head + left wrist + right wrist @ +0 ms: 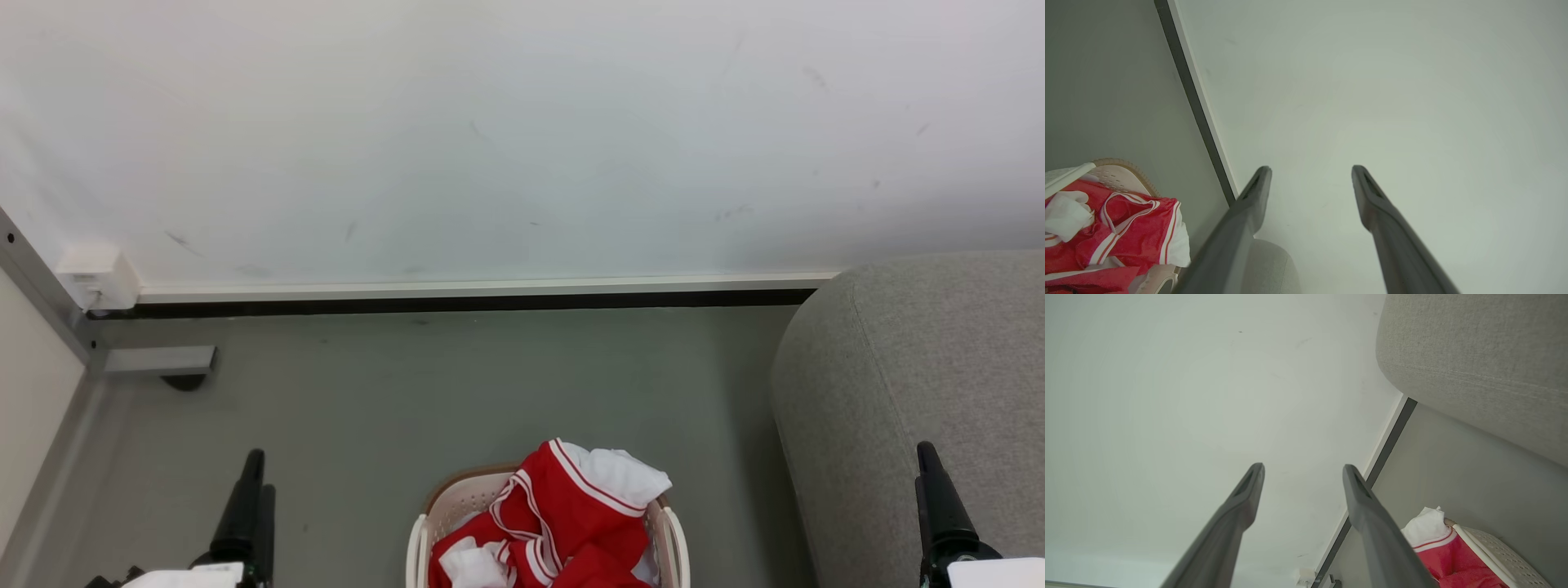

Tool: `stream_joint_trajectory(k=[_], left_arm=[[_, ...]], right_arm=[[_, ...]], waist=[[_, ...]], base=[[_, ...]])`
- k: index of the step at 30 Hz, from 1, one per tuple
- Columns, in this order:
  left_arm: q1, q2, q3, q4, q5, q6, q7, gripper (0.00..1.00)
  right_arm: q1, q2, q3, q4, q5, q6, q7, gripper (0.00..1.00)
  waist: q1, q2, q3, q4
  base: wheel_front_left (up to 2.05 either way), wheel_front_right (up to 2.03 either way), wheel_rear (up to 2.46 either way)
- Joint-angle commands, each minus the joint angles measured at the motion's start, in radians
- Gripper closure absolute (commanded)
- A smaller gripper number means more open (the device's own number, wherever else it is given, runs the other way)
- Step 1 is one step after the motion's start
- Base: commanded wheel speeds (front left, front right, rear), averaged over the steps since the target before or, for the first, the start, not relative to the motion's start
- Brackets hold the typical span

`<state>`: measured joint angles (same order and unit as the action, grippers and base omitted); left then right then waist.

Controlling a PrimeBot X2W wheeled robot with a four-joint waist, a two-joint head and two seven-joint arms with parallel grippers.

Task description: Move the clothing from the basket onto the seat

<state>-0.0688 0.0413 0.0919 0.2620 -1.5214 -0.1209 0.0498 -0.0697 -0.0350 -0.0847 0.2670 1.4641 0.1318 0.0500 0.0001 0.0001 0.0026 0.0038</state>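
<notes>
On the grey floor at bottom centre, one basket holds a single heap of clothing, red with white trim, piled above the rim; number of pieces can't be told. One seat stands to the robot's right, near the basket but apart from it. Two grippers, left gripper and right gripper, hang either side of the basket clear of it, each with both fingers spread wide and released, pointing toward the white wall.
</notes>
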Motion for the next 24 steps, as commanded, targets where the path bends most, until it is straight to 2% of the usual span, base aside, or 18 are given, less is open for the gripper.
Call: stream_joint_trajectory(k=[1, 6, 7, 15, 24], left_arm=[[-0.004, 0.005, -0.003, -0.025, 0.058, 0.009, -0.016, 0.0], [0.005, 0.006, -0.021, -0.042, 0.177, 0.03, -0.038, 0.0], [0.005, 0.006, -0.021, -0.042, 0.177, 0.03, -0.038, 0.0], [0.023, 0.007, -0.051, -0.053, 0.357, 0.068, -0.07, 0.0], [0.034, 0.007, -0.073, -0.059, 0.527, 0.085, -0.104, 0.0]], right_arm=[[-0.008, -0.011, 0.003, -0.03, -0.085, 0.0, -0.016, 0.0], [0.0, -0.014, 0.016, -0.057, -0.255, 0.0, -0.038, 0.0], [0.0, -0.014, 0.016, -0.057, -0.255, 0.0, -0.038, 0.0], [0.01, -0.013, 0.042, -0.08, -0.467, 0.0, -0.07, 0.0], [0.016, -0.015, 0.062, -0.075, -0.65, -0.001, -0.104, 0.0]], waist=[[0.0, -0.0001, 0.0, 0.001], [0.0, -0.0001, -0.001, 0.003], [0.0, -0.0001, -0.001, 0.003], [0.0, -0.0001, -0.002, 0.001], [0.0, -0.0001, -0.004, -0.004]], base=[[0.0, 0.0, 0.0], [0.0, 0.0, 0.0], [0.0, 0.0, 0.0], [0.0, 0.0, 0.0], [0.0, 0.0, 0.0]])
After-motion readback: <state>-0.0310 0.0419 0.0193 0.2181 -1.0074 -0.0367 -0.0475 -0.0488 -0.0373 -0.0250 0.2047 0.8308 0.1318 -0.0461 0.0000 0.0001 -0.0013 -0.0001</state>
